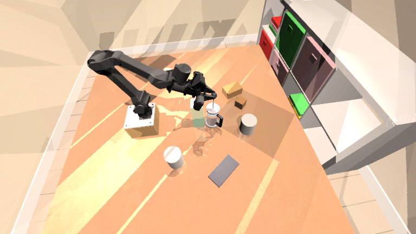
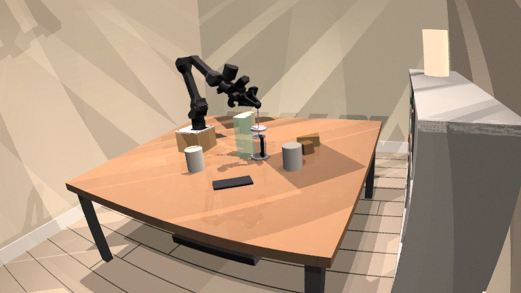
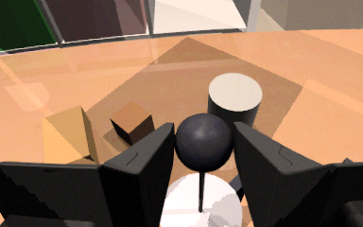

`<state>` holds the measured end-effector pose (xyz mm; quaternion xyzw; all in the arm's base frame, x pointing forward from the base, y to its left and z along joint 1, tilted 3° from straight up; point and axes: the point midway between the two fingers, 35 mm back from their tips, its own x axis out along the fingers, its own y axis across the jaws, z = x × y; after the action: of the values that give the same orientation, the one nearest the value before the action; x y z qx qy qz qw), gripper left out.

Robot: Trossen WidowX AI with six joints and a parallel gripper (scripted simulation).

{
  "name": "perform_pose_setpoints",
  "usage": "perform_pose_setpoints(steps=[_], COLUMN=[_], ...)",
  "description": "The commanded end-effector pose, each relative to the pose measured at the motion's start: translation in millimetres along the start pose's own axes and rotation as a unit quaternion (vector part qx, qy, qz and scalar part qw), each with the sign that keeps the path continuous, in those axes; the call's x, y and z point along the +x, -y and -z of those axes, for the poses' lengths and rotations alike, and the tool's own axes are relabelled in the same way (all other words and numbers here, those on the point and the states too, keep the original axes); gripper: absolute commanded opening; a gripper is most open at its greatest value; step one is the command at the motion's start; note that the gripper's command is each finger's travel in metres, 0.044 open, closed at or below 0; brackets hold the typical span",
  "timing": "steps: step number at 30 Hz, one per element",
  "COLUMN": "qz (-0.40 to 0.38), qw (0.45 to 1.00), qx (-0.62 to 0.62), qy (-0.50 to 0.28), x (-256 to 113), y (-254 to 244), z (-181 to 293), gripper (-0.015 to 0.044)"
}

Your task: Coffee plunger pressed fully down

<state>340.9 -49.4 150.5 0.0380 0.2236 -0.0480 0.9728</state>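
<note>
The coffee press (image 1: 212,121) (image 2: 258,146) stands upright on the table, a clear body with a white lid (image 3: 189,203) and a black handle (image 1: 219,121) (image 2: 262,146). Its thin plunger rod (image 1: 213,103) (image 2: 258,116) (image 3: 201,189) stands high out of the lid. My gripper (image 3: 203,130) is shut on the black plunger knob (image 3: 204,144), with one finger on each side of it. In the top and exterior views the fingers largely hide the knob, well above the lid.
A pale green box (image 1: 197,116) (image 2: 243,136) stands close beside the press. Grey cylinders (image 1: 247,124) (image 2: 292,157) (image 3: 234,95) (image 1: 174,157) (image 2: 195,159), two wooden blocks (image 1: 232,90) (image 1: 240,102) and a dark flat slab (image 1: 223,170) (image 2: 233,182) are on the table. A shelf (image 1: 352,35) stands beyond.
</note>
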Motion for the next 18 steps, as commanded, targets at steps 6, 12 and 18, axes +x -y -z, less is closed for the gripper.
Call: perform_pose_setpoints(steps=[6, 12, 18], qz=[0.002, 0.002, 0.002], qw=[1.000, 1.000, 1.000], qx=[0.005, 0.005, 0.005], qy=[-0.024, -0.024, -0.024], x=[12, 18, 24], y=[1, 1, 0], z=[28, 36, 44], gripper=[0.0121, 0.0121, 0.0121])
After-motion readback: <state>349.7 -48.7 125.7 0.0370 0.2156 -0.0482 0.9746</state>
